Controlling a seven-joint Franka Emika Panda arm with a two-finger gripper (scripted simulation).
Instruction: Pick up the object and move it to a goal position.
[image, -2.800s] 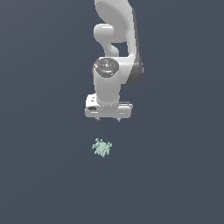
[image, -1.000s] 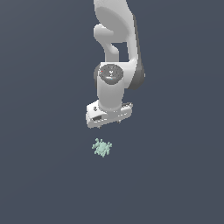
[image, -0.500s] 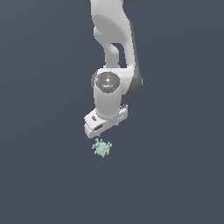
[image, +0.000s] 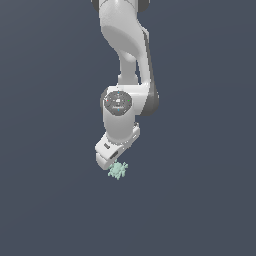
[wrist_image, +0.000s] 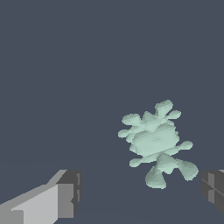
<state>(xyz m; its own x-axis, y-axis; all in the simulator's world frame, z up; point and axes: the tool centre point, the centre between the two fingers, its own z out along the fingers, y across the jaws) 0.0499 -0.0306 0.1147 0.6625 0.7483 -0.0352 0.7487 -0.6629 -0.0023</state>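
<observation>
Lowering onto the object is the step in hand, judged from how close the gripper (image: 111, 161) hangs above it.

Item: the object (wrist_image: 155, 143), one piece. Pale mint green, matt, faceted like coarse-cut plastic. A blocky middle with short knobs and paddle-shaped lobes sticking out all round; no flat face offers itself for a clean hold. Lies on the surface (image: 45, 200), just under the gripper and slightly toward the exterior view's right of it. Much smaller than the gripper.

Item: the gripper, one. White housing, dark grey pads (wrist_image: 71, 191) at the fingertips. Jaws stand open, well spread. In the wrist view the object sits between them but off-centre, near one pad and well apart from the other; nothing is touching it.

Item: the surface. Plain dark slate blue, featureless, no visible texture.

Handling notes (judgement):
- Centre the jaws over the blocky middle before closing, or the nearer pad will likely push the object sideways.
- Close on the core rather than on the knob tips; the lobes look likely to make it twist or slip out.
- Descend far enough that the pads bracket the body, not just its upper knobs.
- No goal marker shows in either view.
</observation>
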